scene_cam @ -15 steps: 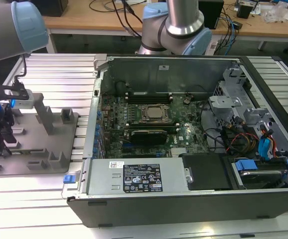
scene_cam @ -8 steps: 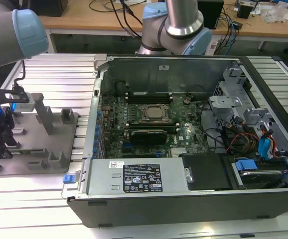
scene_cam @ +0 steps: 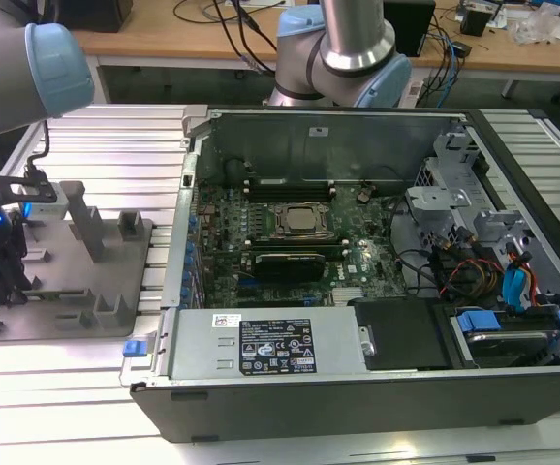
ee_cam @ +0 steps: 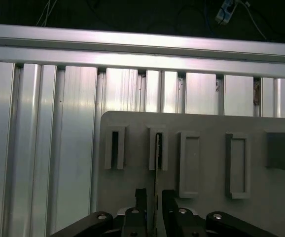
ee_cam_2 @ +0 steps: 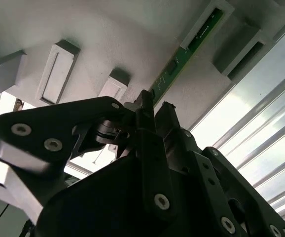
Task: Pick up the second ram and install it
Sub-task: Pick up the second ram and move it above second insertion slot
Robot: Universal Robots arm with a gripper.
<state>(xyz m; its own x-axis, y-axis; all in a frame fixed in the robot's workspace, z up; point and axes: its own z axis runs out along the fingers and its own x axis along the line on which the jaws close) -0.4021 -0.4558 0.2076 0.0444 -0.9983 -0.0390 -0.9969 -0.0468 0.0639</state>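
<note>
The second ram [ee_cam: 157, 153] stands on edge in a slot of the grey tray [ee_cam: 206, 128]; in the second wrist view the ram [ee_cam_2: 192, 44] appears as a thin green-edged strip running across the tray [ee_cam_2: 108, 34]. My gripper [ee_cam: 155, 193] is low over the tray with one black finger on each side of the strip's near end, a narrow gap showing on both sides. The second wrist view shows the gripper [ee_cam_2: 156, 101] straddling the strip in the same way. In the exterior view my gripper [scene_cam: 9, 281] is over the tray [scene_cam: 77, 281] at the exterior view's left.
An open computer case [scene_cam: 357, 387] lies to the exterior view's right of the tray, with the green motherboard [scene_cam: 357, 257], its square metal CPU socket [scene_cam: 299, 221] and black memory slots [scene_cam: 290, 186]. Upright grey blocks [scene_cam: 91, 228] stand on the tray. The table [scene_cam: 115, 145] is ribbed aluminium.
</note>
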